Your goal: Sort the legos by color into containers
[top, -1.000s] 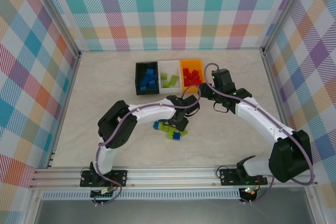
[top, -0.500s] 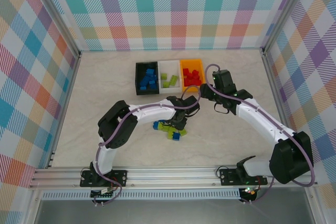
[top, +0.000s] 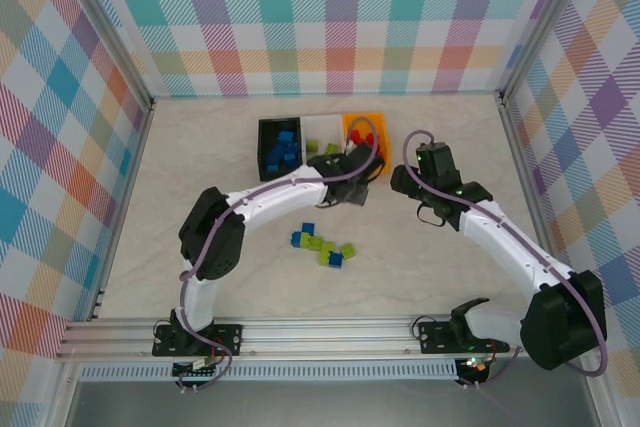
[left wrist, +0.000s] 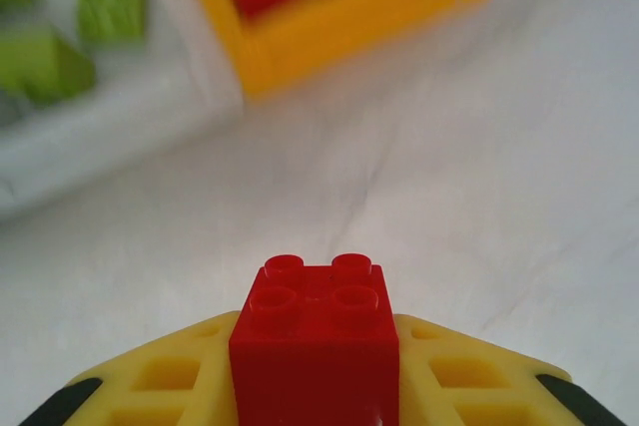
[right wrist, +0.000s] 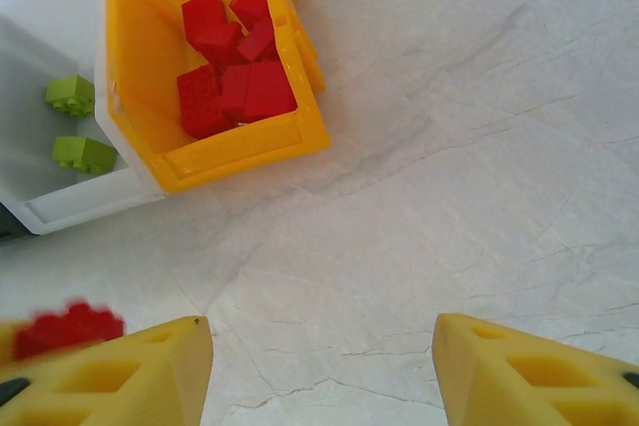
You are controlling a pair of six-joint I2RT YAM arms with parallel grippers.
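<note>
I have the left gripper (left wrist: pixel 316 391) with jaws clenched on a red lego brick (left wrist: pixel 315 331) just short of the orange bin (left wrist: pixel 329 25), which lies ahead and slightly right; the right gripper (right wrist: pixel 319 351) hangs released over the worktop (right wrist: pixel 479 147).

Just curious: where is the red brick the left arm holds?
In the left wrist view, the red brick sits clamped in the left gripper, over the table just short of the orange bin, the white bin further left.
</note>
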